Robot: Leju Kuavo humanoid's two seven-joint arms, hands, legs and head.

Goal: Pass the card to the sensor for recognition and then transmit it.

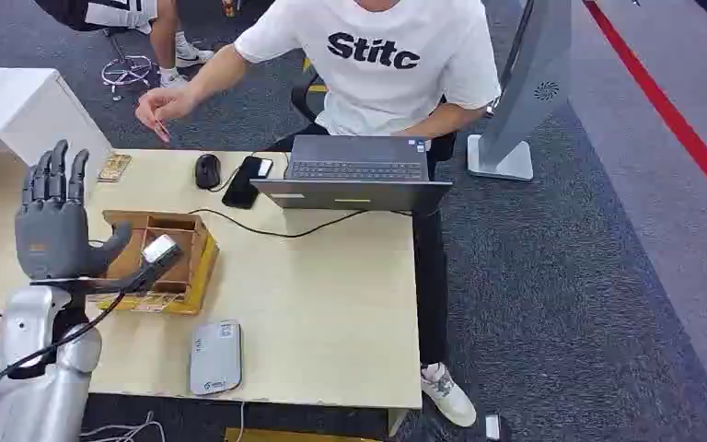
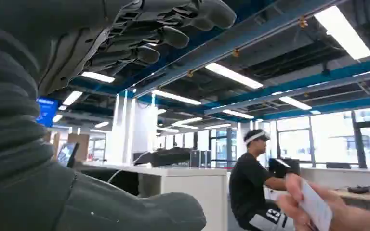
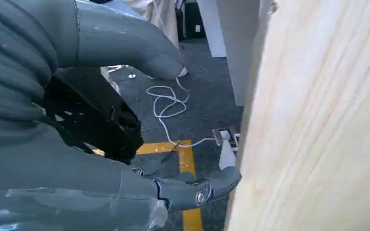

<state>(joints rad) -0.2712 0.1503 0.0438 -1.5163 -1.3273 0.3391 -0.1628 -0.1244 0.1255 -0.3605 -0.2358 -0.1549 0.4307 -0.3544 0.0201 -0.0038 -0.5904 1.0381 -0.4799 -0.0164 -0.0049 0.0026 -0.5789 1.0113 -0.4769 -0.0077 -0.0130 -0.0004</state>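
Above the worktop [image 1: 331,304], the left hand [image 1: 53,221] was raised with fingers spread, holding nothing. Well beyond it, a person's hand [image 1: 161,108] pinched the card [image 2: 314,208]. The right hand [image 3: 77,159] hung empty beside the worktop's edge, fingers loosely apart.

Left arm [image 1: 41,368] showing silver shell segments; black cable [image 1: 64,336] running along it. Left hand [image 1: 55,226] showing matte grey, darker fingers; grey ribbed wrist cover [image 2: 9,125].

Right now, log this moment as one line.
left hand: raised, open, holds nothing | card: in person's hand | right hand: beside table edge
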